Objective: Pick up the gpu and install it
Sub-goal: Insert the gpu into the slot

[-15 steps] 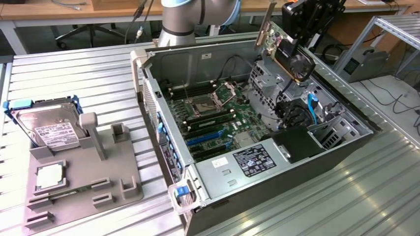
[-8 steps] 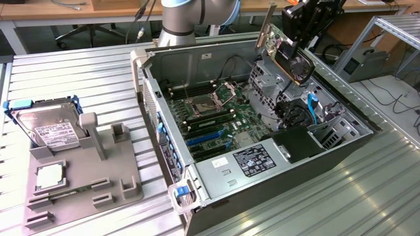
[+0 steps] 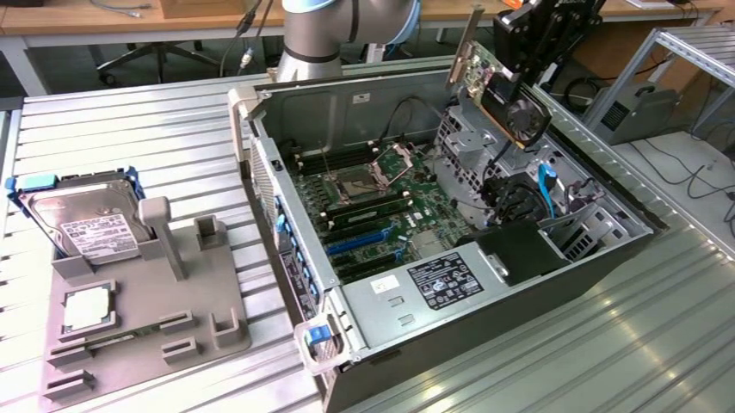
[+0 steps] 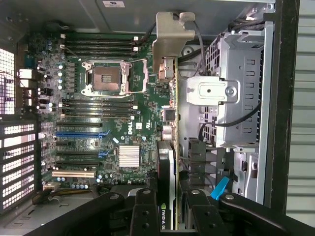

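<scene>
Exterior view: we hold the gpu in the air above the open case.

Our jaws are clenched on the gpu, a thin flat dark card with a round fan and a silvery end bracket. It hangs tilted above the silver metal drive cage, on the exterior view's right of the open black computer case lying on the ribbed metal worktop. In the wrist view the card runs edge-on between the cage and the green motherboard, crosswise to the long blue expansion slots and well apart from them. To carry it well, we judge, we need a firm grip, enough height to pass the cage and the loose black cables, and a turn that lays the card's long edge along a slot, bracket toward the perforated rear wall.
</scene>
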You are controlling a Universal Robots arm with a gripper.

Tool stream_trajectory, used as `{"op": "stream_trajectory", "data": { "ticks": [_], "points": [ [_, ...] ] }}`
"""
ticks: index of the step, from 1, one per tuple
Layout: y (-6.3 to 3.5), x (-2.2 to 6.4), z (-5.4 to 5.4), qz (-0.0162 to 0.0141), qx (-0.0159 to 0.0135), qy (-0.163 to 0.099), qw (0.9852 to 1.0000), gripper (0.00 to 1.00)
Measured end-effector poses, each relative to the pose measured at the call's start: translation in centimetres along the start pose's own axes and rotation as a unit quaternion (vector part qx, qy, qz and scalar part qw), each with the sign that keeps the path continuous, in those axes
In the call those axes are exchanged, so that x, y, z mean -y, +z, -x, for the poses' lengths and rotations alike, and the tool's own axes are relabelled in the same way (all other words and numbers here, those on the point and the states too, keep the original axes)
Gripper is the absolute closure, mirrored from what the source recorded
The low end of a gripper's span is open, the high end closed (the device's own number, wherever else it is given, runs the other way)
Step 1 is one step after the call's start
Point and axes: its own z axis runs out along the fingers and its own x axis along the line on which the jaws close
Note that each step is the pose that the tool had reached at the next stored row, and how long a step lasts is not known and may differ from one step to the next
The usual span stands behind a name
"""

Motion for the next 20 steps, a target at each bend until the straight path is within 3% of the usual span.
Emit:
{"op": "stream_trajectory", "data": {
  "ticks": [5, 8, 10, 14, 18, 19, 20],
  "points": [
    [0.0, 0.0, 0.0, 0.0, -0.0001, -0.004, 1.0, 0.73],
    [0.02, 0.0, 0.0, 0.0005, -0.0006, -0.028, 0.9996, 0.73],
    [0.02, 0.0, 0.0, 0.001, -0.0017, -0.08, 0.9968, 0.73],
    [0.02, 0.0, 0.0, 0.0011, -0.0026, -0.118, 0.993, 0.73],
    [0.03, 0.0, 0.0, 0.0009, -0.0036, -0.158, 0.9874, 0.73],
    [0.03, 0.0, 0.0, 0.0001, -0.0043, -0.187, 0.9824, 0.73],
    [0.04, 0.0, 0.0, -0.0007, -0.005, -0.207, 0.9784, 0.73]
  ]
}}
